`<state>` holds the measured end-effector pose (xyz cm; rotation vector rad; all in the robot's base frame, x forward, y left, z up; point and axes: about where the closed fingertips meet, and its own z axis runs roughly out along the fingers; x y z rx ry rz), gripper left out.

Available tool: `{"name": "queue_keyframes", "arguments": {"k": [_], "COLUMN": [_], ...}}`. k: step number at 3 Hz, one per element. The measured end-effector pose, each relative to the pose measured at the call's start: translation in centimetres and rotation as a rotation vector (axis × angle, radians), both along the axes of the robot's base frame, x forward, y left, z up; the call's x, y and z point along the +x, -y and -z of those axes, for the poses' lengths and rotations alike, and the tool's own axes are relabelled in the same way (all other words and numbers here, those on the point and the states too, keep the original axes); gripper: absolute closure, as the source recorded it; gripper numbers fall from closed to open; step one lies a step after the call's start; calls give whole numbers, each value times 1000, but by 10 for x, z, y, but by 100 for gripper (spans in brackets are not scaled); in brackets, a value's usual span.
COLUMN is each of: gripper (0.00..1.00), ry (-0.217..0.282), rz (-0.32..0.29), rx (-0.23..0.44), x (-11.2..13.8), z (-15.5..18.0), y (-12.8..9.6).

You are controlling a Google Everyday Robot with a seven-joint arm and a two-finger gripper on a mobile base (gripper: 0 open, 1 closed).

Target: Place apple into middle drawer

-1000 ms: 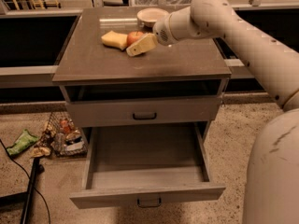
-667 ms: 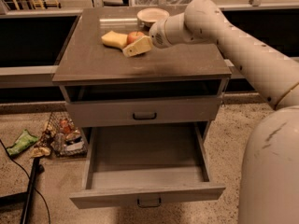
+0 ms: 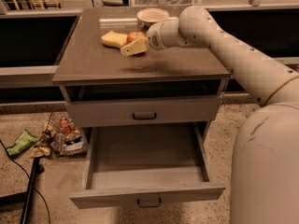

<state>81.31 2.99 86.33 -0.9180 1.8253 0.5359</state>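
The red apple [image 3: 136, 35] sits on the cabinet top [image 3: 93, 59] toward the back, next to a yellow sponge [image 3: 113, 38] on its left. My gripper [image 3: 133, 47] is at the apple's near side, just in front of it and partly covering it, at the end of my arm [image 3: 219, 41], which reaches in from the right. The middle drawer [image 3: 147, 171] is pulled out below, its inside bare, with its dark handle [image 3: 149, 202] on the front. The drawer above [image 3: 144, 111] is shut.
A shallow bowl [image 3: 153, 16] stands behind the apple at the back of the top. A wire basket of packets [image 3: 65, 136] and a green wrapper [image 3: 21, 143] lie on the floor at left, with a black cable and pole. My upper arm fills the lower right.
My gripper has moved a little left and toward the camera, staying at the apple's near side. The apple, the sponge and the drawer have not moved.
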Motion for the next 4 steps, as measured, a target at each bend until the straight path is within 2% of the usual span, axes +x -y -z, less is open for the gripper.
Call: {"name": "queue_keyframes", "arguments": {"k": [1, 3, 4], "gripper": [16, 63, 86], "ry": [5, 7, 31], "rz": [9, 18, -22], "rx": [11, 17, 26], "x": [10, 20, 13], "z": [3, 12, 5], "y": [-3, -6, -6]}}
